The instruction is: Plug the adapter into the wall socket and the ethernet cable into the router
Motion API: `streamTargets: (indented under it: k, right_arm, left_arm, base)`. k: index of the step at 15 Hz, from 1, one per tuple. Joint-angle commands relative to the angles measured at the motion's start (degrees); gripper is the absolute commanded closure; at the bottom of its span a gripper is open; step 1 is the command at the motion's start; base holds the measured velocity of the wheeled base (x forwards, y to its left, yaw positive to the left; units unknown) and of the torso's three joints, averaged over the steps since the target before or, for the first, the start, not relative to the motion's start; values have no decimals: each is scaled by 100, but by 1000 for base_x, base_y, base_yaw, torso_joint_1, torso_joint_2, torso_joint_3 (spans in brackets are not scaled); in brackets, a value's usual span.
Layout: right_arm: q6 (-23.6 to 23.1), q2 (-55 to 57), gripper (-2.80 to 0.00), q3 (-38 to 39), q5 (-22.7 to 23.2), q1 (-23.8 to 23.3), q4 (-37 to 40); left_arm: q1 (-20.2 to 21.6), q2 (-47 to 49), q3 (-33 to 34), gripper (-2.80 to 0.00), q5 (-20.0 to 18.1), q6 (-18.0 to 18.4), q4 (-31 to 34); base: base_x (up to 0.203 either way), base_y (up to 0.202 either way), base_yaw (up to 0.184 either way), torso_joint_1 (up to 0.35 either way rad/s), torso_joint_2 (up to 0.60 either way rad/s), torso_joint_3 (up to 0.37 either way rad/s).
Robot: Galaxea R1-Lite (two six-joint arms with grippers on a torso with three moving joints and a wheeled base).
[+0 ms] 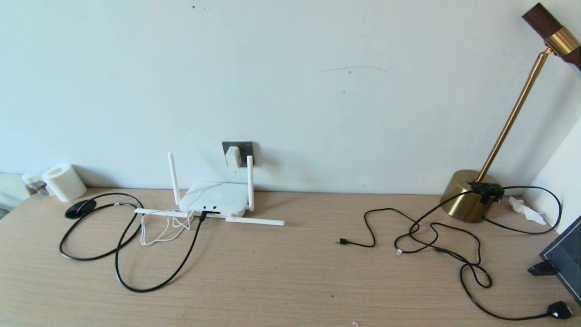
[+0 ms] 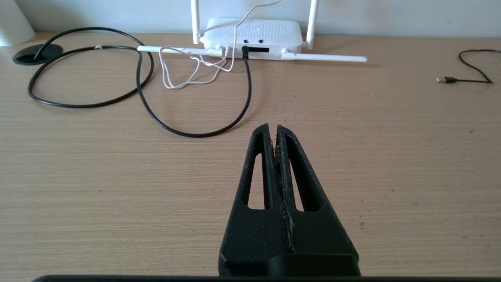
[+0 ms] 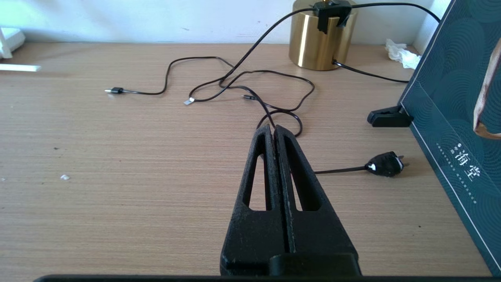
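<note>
Left gripper (image 2: pixel 273 131) and right gripper (image 3: pixel 271 131) hang clenched, empty; ahead of the left, the limp ethernet cable (image 2: pixel 248 84) sits in the router (image 2: pixel 252 35), best pinched by its stiff connector.

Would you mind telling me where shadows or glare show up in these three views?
Head view: the adapter and router antennas cast soft shadows to the right on the wall. Left wrist view: a faint shadow lies under the ethernet cable. Right wrist view: bright glare streaks the brass lamp base.

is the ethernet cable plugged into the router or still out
In. The ethernet cable ends in a port slot on the router edge, its plug seated there.
</note>
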Motion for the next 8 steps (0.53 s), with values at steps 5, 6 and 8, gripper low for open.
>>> streamTargets:
  k: [5, 6, 8]
  right_arm:
    - [68, -2, 0, 0, -16, -2, 15]
    - [94, -2, 0, 0, -16, -2, 15]
    - [75, -1, 0, 0, -16, 2, 7]
  left_arm:
    - [0, -37, 9, 0, 0, -21, -4]
    - [0, -37, 9, 0, 0, -21, -4]
    - [0, -37, 9, 0, 0, -21, -4]
  base:
    - [0, 0, 0, 0, 0, 0]
    - [0, 0, 0, 0, 0, 0]
    - [0, 0, 0, 0, 0, 0]
